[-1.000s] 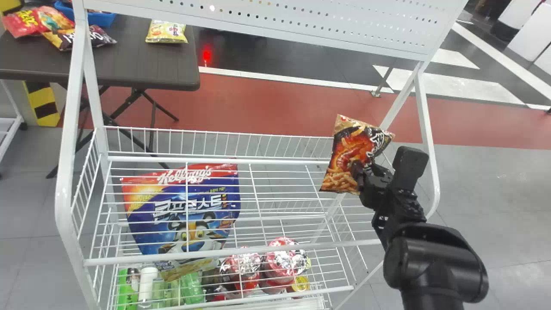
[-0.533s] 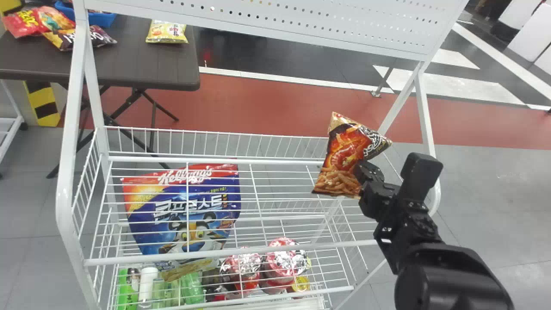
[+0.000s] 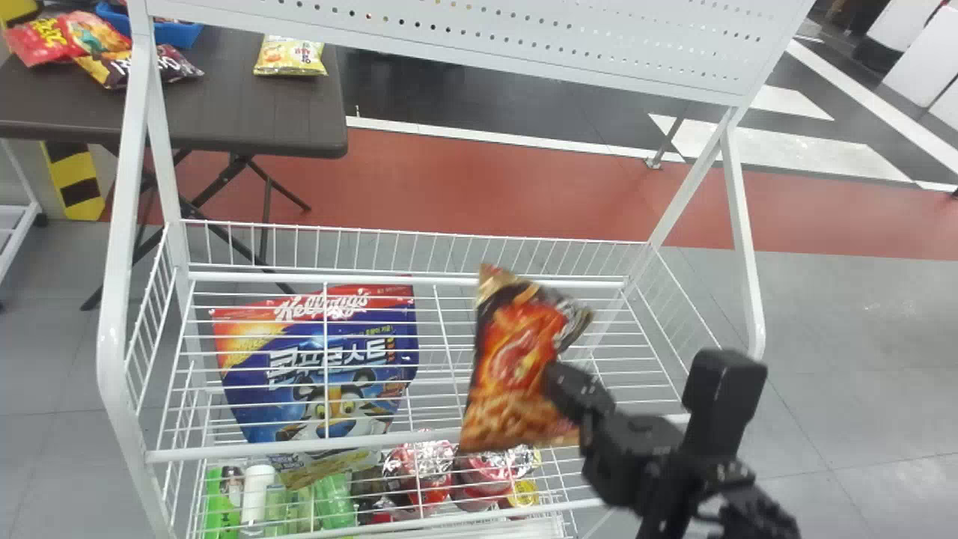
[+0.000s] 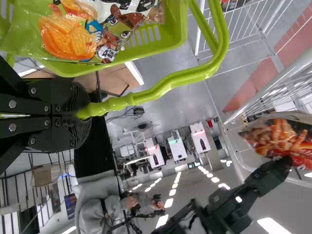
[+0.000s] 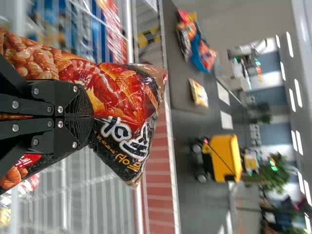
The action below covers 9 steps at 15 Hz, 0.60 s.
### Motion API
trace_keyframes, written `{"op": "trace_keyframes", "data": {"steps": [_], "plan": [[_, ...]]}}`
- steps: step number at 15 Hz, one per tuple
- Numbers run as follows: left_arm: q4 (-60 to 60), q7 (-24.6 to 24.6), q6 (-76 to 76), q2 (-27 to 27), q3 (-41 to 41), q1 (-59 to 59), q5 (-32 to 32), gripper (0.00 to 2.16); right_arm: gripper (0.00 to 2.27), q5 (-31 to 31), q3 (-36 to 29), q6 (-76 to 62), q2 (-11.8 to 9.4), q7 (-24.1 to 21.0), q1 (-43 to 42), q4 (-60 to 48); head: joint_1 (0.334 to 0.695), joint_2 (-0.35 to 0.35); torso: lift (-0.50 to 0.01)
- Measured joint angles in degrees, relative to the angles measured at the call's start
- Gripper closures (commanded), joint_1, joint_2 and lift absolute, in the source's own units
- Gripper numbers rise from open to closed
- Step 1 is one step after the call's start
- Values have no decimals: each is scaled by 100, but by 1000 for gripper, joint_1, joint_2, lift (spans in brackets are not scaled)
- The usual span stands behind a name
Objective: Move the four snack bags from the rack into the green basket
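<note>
My right gripper (image 3: 565,389) is over the right half of the white wire rack (image 3: 389,281), holding a red, black and gold snack bag (image 3: 516,359) upright. In the right wrist view the gripper (image 5: 90,118) is shut on the middle of that snack bag (image 5: 122,92). The left wrist view has my left gripper (image 4: 87,111) shut on the handle of the green basket (image 4: 170,29). A clear and orange snack bag (image 4: 68,39) lies in the basket. The right arm's bag (image 4: 282,139) hangs apart from the basket there.
A blue cereal bag (image 3: 322,374) stands at the left, below the rack's upper shelf. Bottles and red cups (image 3: 423,464) stand below it too. White posts (image 3: 120,247) frame the rack, with a perforated panel (image 3: 464,37) above. Behind is a dark table (image 3: 247,112) with several bags.
The right gripper has carried its snack bag leftward and nearer the front of the rack. The cereal bag and the rack have stayed where they were.
</note>
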Motion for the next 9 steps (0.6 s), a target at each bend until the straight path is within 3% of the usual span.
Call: {"op": "trace_keyframes", "data": {"steps": [2, 9], "plan": [[17, 6, -9, -10, -2, 11, 7, 2051, 2223, 27, 239, -10, -70, 139, 438, -100, 695, -350, 0], [66, 27, -121, -18, 7, 39, 27, 2051, 2223, 87, 1270, -17, -725, 138, 1192, 376, 695, -350, 0]]}}
